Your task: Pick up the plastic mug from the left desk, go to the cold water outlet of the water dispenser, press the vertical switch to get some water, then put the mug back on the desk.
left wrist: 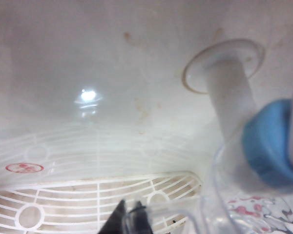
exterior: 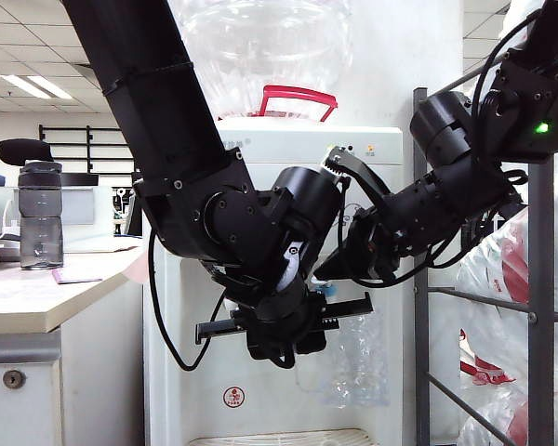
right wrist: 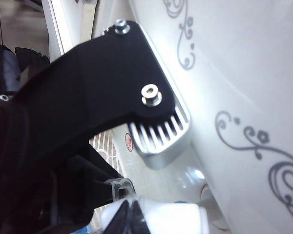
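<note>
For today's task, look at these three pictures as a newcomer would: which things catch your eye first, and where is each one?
Two black arms cross in front of the white water dispenser, filling the middle of the exterior view. The left gripper is shut on the handle of the clear plastic mug, held under the blue-banded cold water outlet. The right gripper reaches in above the mug, and a dark-lidded bottle stands on the left desk.

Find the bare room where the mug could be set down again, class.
The left desk is bare in front of the bottle. The dispenser's recess is crowded: left gripper shut on the mug, right gripper beside.
</note>
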`<action>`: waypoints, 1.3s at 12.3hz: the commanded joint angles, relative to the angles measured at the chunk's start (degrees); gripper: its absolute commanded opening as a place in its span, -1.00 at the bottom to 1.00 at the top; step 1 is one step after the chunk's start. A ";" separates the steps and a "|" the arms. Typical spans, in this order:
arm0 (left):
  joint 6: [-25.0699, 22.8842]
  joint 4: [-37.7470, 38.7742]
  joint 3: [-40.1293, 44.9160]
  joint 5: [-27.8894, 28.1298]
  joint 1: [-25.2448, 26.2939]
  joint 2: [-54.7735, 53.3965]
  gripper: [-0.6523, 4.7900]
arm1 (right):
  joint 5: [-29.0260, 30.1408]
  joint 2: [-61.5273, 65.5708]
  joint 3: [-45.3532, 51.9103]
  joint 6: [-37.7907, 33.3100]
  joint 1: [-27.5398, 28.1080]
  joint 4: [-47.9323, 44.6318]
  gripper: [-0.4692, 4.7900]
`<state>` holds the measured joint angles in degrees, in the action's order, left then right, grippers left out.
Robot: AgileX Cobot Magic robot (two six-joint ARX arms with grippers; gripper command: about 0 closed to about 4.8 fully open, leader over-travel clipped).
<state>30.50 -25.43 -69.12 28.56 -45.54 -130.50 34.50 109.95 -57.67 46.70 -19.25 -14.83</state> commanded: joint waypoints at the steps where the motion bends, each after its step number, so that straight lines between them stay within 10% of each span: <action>1: -0.07 -1.33 -0.28 -1.79 -0.57 0.57 -0.79 | -1.38 0.55 0.20 -0.44 -0.04 3.02 -0.83; 16: -0.04 -1.27 -0.28 -1.79 -0.57 0.57 -0.79 | -2.03 0.55 0.20 -1.49 -0.04 2.95 -0.83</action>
<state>30.50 -25.32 -69.12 28.56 -45.52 -130.50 34.17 109.95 -57.67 45.50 -19.29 -14.48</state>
